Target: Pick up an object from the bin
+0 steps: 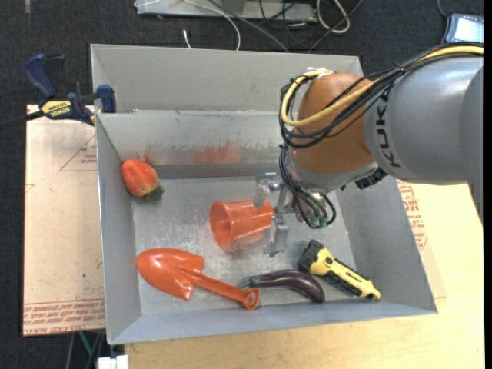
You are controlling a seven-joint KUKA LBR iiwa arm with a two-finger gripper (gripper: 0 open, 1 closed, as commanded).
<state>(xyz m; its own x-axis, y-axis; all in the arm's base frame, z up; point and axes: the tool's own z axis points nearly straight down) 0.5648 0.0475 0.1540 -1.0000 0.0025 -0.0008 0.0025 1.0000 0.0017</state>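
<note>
The cup [238,223] lies on its side near the middle of the bin [231,137]. It is orange, its wide mouth turned to the bin's left and its narrow closed end toward me. My gripper [271,212] is down at that closed end. My fingers [277,238] are spread: one metal finger shows on the back-wall side of the cup's end, the other on the front side, reaching down to the floor. The cup's end sits at the gap between them. Whether either finger touches the cup I cannot tell, since my own wrist covers much of that spot. The upper finger is partly lost under the wrist.

Just in front of my lower finger lies a dark eggplant [288,283], curved, along the front wall. Its left tip meets the ring handle of an orange spade [173,274], whose blade points to the left wall. Whether the two touch is hard to make out. To the right of the eggplant is a yellow and black tool [338,271], lying aslant; I cannot make out what kind it is.

Well apart from me, a red strawberry [139,177] with a green tuft rests against the left wall by the back corner.

My orange cover [330,129], looped with yellow and black cables [296,110], hides the back right part of the bin floor. My grey arm [438,121] is cut off at the right edge.
</note>
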